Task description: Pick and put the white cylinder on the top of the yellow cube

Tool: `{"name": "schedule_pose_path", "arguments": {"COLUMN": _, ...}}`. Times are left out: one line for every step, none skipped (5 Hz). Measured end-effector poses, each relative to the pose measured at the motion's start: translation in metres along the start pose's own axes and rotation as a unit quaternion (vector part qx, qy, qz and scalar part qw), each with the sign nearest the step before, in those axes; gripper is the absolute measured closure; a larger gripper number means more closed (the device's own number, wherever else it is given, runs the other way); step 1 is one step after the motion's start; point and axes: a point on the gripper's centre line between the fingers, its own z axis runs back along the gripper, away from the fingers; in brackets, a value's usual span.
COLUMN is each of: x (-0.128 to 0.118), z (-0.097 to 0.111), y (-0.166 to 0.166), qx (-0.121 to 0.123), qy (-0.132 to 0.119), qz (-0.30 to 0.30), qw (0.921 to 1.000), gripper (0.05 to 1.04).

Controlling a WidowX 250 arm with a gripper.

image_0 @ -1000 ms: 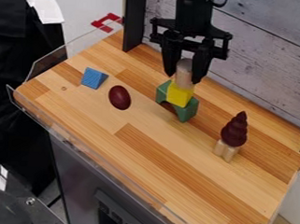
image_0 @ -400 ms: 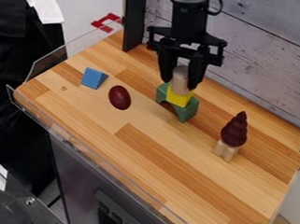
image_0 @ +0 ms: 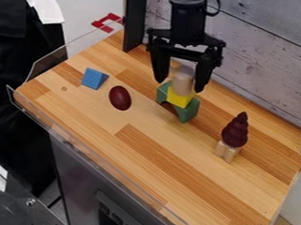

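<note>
- The white cylinder [image_0: 183, 80] is standing upright on top of the yellow cube [image_0: 179, 98], and that cube sits on the green arch [image_0: 187, 111]. So it looks placed, I'd say the job's basically done bar backing the arm off.
- Jaws on the gripper [image_0: 180, 85] are wide, one finger either side of the cylinder with a gap showing, so it isn't pinching anything.
- Looks like plain wood to me, so my guess is light, stiff, no squish at all. Not fragile either, a drop would probably just send it rolling.
- Smooth round sides could be a bit slippery, and flat pads only get a thin line of contact on a curve. If it needs a regrab, I'd go straight down and pinch across the middle, evenly from both sides. Too near the top and it might swing.
- Real risk imo is the stack: small footprint, so a finger brushing it could tip the lot. Lift straight up, jaws wide, no sideways drift.
</note>
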Motion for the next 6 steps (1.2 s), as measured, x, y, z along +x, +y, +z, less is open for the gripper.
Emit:
{"name": "schedule_pose_path", "arguments": {"x": -0.001, "z": 0.0, "y": 0.002, "qx": 0.005, "qy": 0.002, "qz": 0.009, "qw": 0.9999, "gripper": 0.083}}
{"name": "schedule_pose_path", "arguments": {"x": -0.007, "z": 0.015, "y": 0.0, "qx": 0.022, "qy": -0.012, "qz": 0.015, "qw": 0.9996, "gripper": 0.083}}
{"name": "schedule_pose_path", "arguments": {"x": -0.036, "z": 0.046, "y": -0.017, "qx": 0.043, "qy": -0.036, "qz": 0.004, "qw": 0.9984, "gripper": 0.083}}
{"name": "schedule_pose_path", "arguments": {"x": -0.066, "z": 0.051, "y": -0.03, "qx": 0.064, "qy": -0.033, "qz": -0.012, "qw": 0.9973, "gripper": 0.083}}
{"name": "schedule_pose_path", "arguments": {"x": -0.087, "z": 0.034, "y": -0.031, "qx": 0.066, "qy": -0.001, "qz": -0.001, "qw": 0.9978, "gripper": 0.083}}
{"name": "schedule_pose_path", "arguments": {"x": -0.098, "z": 0.019, "y": -0.025, "qx": 0.064, "qy": 0.011, "qz": 0.004, "qw": 0.9979, "gripper": 0.083}}
